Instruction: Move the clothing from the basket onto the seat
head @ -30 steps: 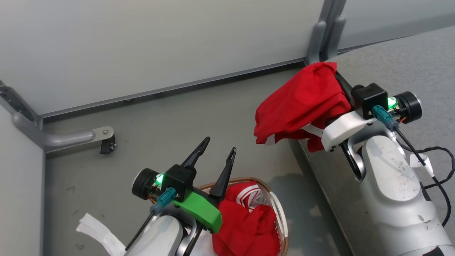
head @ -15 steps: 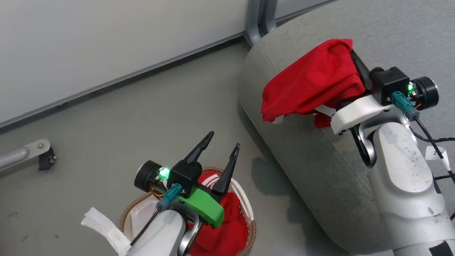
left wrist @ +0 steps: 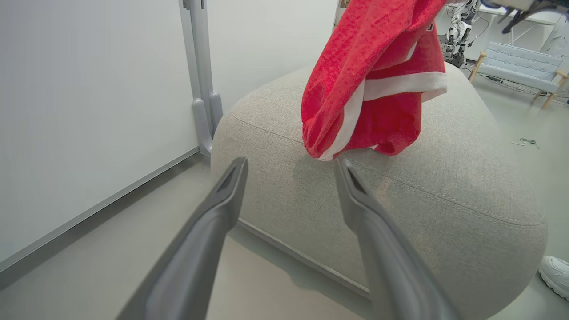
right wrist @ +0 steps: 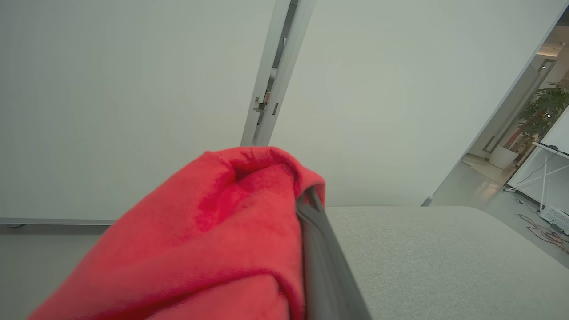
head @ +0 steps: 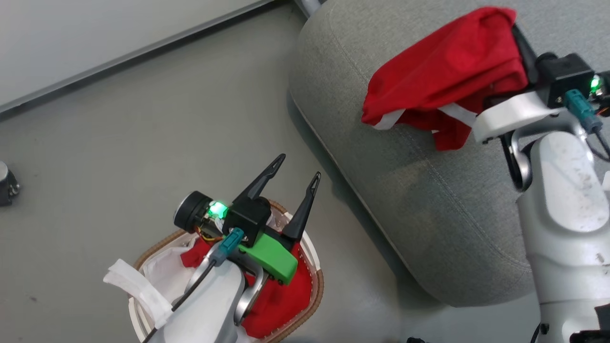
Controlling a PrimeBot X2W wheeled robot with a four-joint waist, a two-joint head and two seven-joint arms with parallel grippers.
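Dangling red clothing [head: 443, 71] over the seat [head: 429, 200], right jaws grip it; left jaws gape empty.

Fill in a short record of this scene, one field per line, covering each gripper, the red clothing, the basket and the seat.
left gripper: open, empty, above the basket
right gripper: shut on the held garment
held garment: red with white trim, hanging over the seat; contact unclear
basket: on the floor beside the seat, holding a second red garment and a white liner
task stage: one garment in transfer, one not yet moved
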